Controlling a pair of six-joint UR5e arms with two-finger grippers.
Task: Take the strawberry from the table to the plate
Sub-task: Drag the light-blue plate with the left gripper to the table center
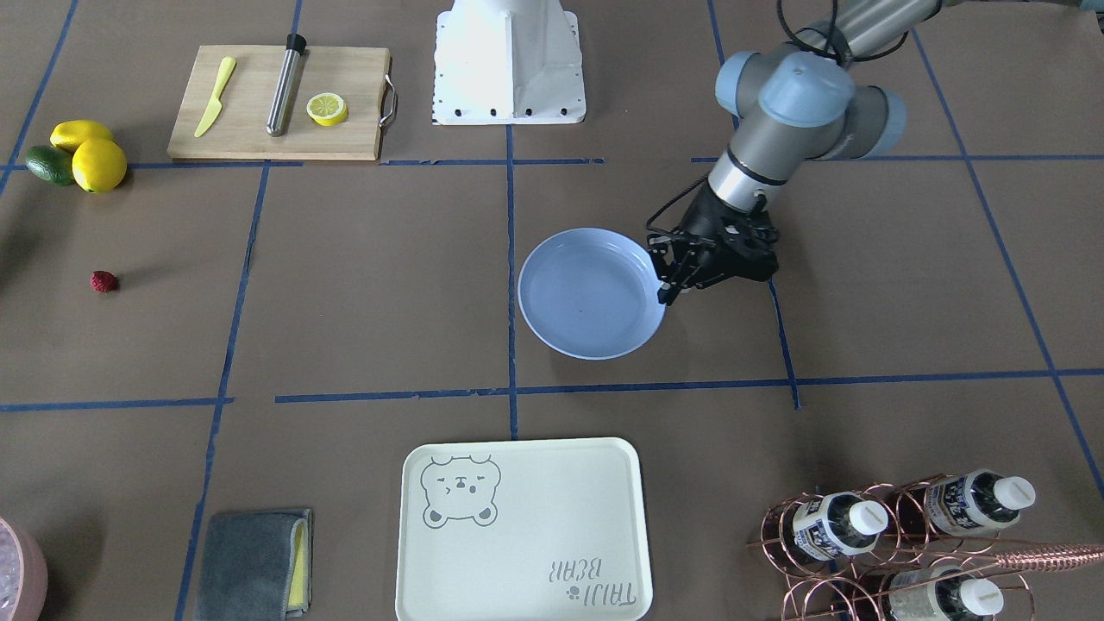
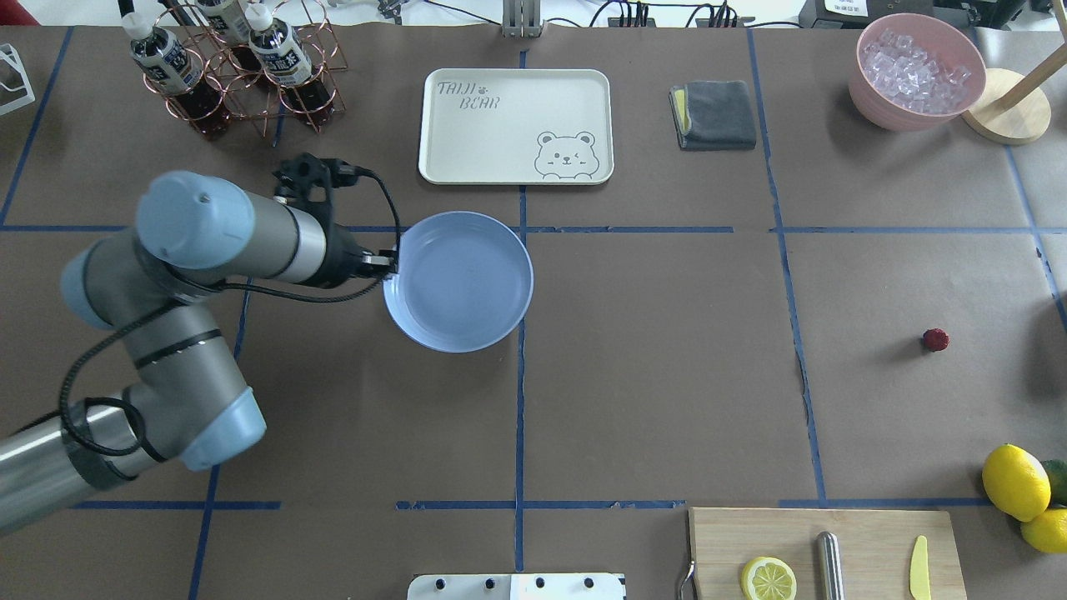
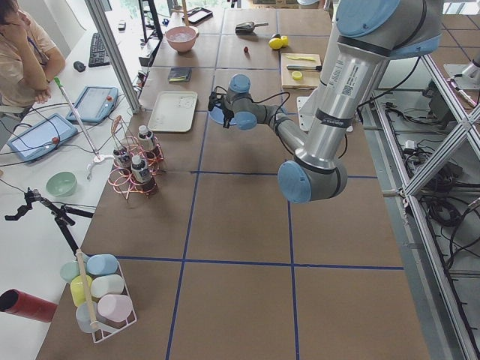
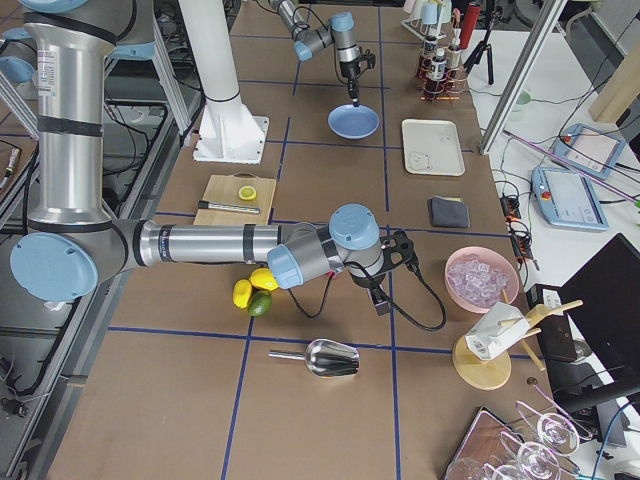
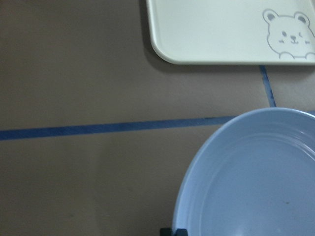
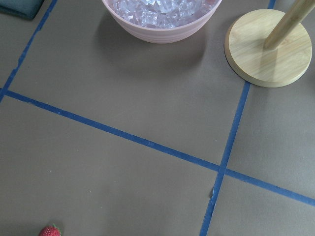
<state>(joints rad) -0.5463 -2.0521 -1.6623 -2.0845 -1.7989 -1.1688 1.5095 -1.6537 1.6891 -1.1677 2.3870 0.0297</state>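
Note:
The strawberry (image 1: 103, 281) is a small dark-red berry lying alone on the brown-paper table (image 2: 667, 375), far over on my right side (image 2: 935, 339). It also shows at the bottom edge of the right wrist view (image 6: 49, 231). The light-blue plate (image 2: 458, 281) is held empty above the table's middle (image 1: 591, 293). My left gripper (image 1: 667, 291) is at the plate's rim with its fingers closed on it (image 2: 390, 262). My right gripper (image 4: 383, 300) shows only in the exterior right view, low over the table near the lemons, and it is open.
A wooden cutting board (image 1: 276, 103) carries a lemon half, a yellow knife and a steel rod. Two lemons (image 1: 97, 162) and an avocado lie near the strawberry. A cream bear tray (image 2: 517, 125), a grey cloth (image 2: 715, 114), a bottle rack (image 2: 237, 71) and a pink ice bowl (image 2: 917, 71) line the far side.

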